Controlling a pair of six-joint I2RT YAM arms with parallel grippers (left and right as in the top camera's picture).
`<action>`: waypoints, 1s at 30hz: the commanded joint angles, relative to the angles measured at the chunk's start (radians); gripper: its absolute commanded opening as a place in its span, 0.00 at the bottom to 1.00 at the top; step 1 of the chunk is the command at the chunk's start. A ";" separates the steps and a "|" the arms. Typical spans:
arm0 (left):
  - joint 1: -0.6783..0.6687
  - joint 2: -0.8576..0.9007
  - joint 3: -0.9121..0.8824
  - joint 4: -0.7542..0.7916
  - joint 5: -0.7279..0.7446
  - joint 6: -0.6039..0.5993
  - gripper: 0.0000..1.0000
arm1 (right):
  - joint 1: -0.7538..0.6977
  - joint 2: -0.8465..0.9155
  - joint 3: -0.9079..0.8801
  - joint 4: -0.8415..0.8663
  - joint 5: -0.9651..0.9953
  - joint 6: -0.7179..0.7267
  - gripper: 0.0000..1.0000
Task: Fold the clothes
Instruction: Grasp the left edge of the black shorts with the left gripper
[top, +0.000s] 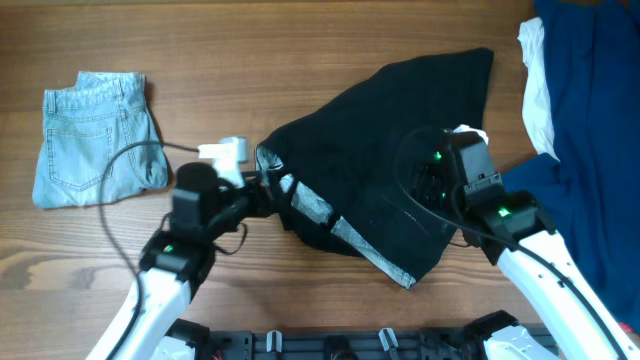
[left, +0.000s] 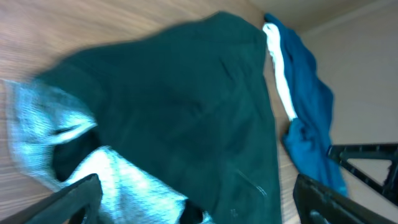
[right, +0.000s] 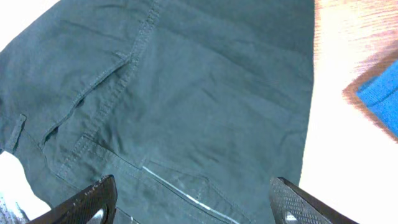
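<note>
Centrally on the wooden tabletop (top: 300, 60) lie the plain black fabric shorts (top: 400, 130), spread out and rumpled, reaching from the middle toward the far right corner. Along their near-left side the cloth is turned back, showing pale pocket lining (top: 310, 205) in two patches.

The left gripper (left: 198, 183) sits at the left end of the shorts, beside the lining. Its dark fingers (left: 74, 199) stand wide apart with black cloth and lining between them, and nothing is clamped.

The right gripper (right: 193, 182) hangs over the right part of the shorts. Its textured fingers (right: 298, 202) are likewise spread wide above seamed black fabric and hold nothing.

Well apart, near the left edge of the tabletop, a pair of light-blue denim shorts (top: 95, 140) lies flat.

At the right edge a dark blue garment (top: 590, 120) is heaped, with a white garment (top: 537, 95) along its left side, close to the black shorts' far corner.
</note>
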 joint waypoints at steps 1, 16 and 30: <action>-0.076 0.139 0.015 0.086 0.018 -0.160 0.86 | -0.005 -0.015 0.007 -0.012 0.024 0.011 0.79; -0.191 0.478 0.015 0.277 0.018 -0.397 0.89 | -0.005 -0.015 0.007 -0.023 0.017 0.011 0.80; -0.134 0.469 0.015 0.455 -0.006 -0.396 0.72 | -0.005 -0.015 0.007 -0.041 0.018 0.010 0.83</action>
